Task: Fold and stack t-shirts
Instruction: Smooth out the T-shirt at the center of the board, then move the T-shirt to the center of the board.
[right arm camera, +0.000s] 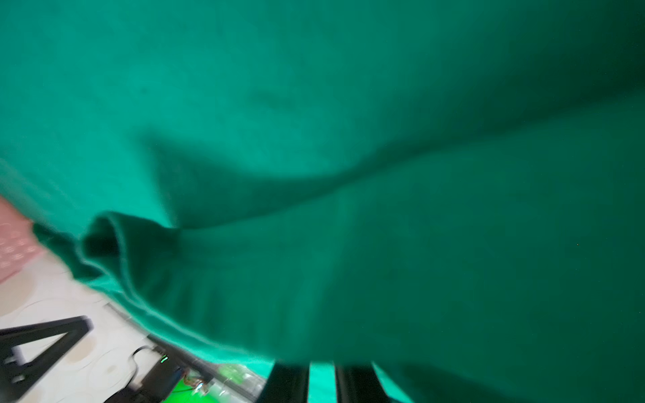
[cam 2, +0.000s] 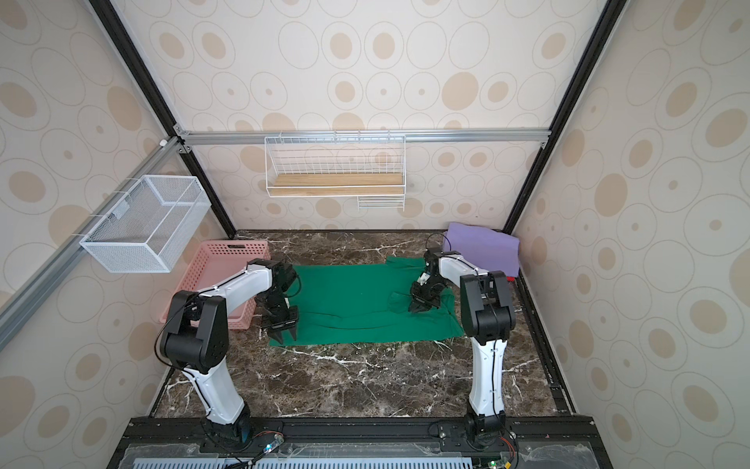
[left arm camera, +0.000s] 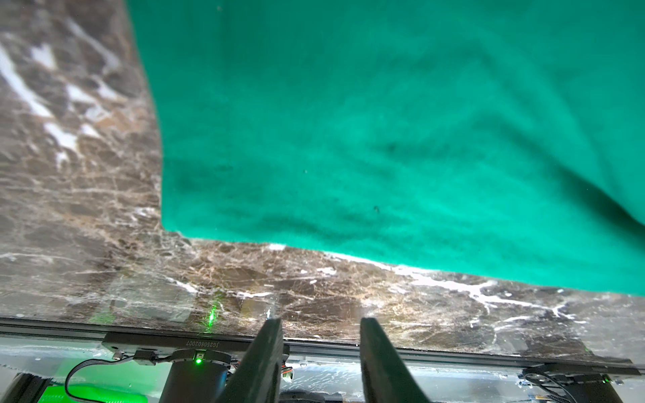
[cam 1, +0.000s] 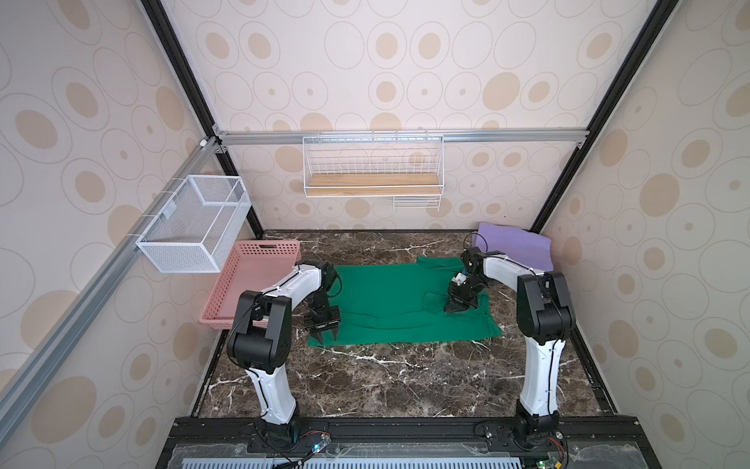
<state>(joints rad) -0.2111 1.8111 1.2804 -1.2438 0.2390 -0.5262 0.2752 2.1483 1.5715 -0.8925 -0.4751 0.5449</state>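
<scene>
Green t-shirt [cam 1: 385,300] (one), one lavender t-shirt [cam 1: 515,245], one pink basket [cam 1: 266,245]

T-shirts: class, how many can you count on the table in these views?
2. A green t-shirt lies spread out in the middle; a folded lavender t-shirt sits in the far right corner. Others may be hidden beneath it.

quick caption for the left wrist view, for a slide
Left claw open and empty over the marble table, just off a corner of the green shirt.
</scene>
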